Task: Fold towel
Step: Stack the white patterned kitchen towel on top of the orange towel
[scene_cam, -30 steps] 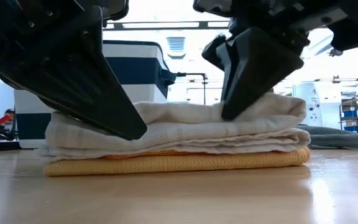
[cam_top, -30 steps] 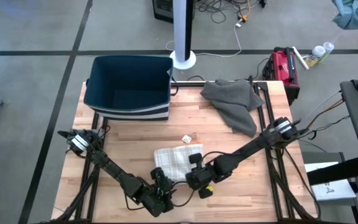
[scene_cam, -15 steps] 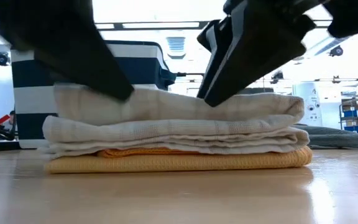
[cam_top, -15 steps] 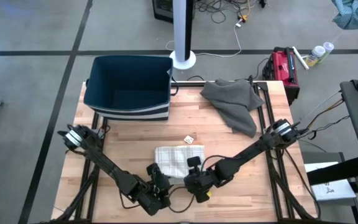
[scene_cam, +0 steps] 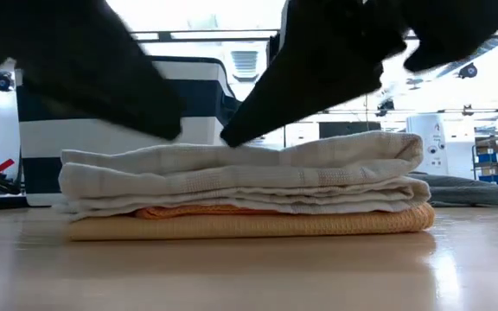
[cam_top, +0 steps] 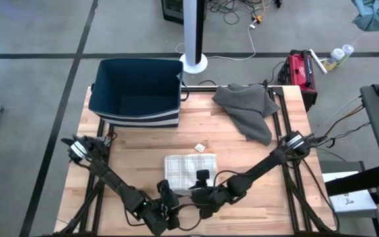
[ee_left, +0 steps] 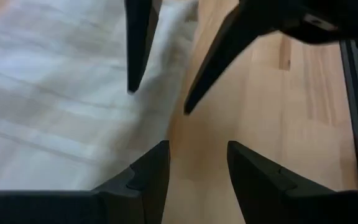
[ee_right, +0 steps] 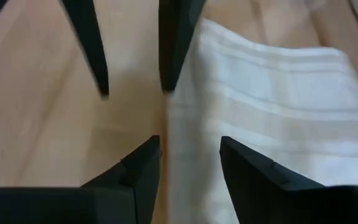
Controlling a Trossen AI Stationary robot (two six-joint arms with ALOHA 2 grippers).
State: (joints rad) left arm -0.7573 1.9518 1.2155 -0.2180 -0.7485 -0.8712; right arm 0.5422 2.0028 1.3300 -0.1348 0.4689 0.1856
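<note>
Two towels: the white towel (cam_top: 188, 168) lies folded in a flat stack at the near middle of the table (cam_top: 137, 148); in the low view (scene_cam: 240, 173) we see several layers with an orange-yellow towel at the bottom.
Handling: we judge it soft, light and limp; layers would slide on each other, so any further hold should pinch a whole edge or corner, all layers together.
Task state: we judge the fold as good as done; the stack sits square and nothing holds it.
Left gripper (ee_left: 194, 155): fingers spread, holding nothing, just off the towel's near edge, over wood.
Right gripper (ee_right: 188, 158): fingers spread, holding nothing, at the same near edge, beside the left one.
High view: both grippers sit close together at the table's near side, left gripper (cam_top: 165, 201) and right gripper (cam_top: 199, 191).
Bin: a dark blue bin (cam_top: 135, 92) stands far left.
Grey cloth: a crumpled grey cloth (cam_top: 247, 108) lies far right, well apart from the towel.
</note>
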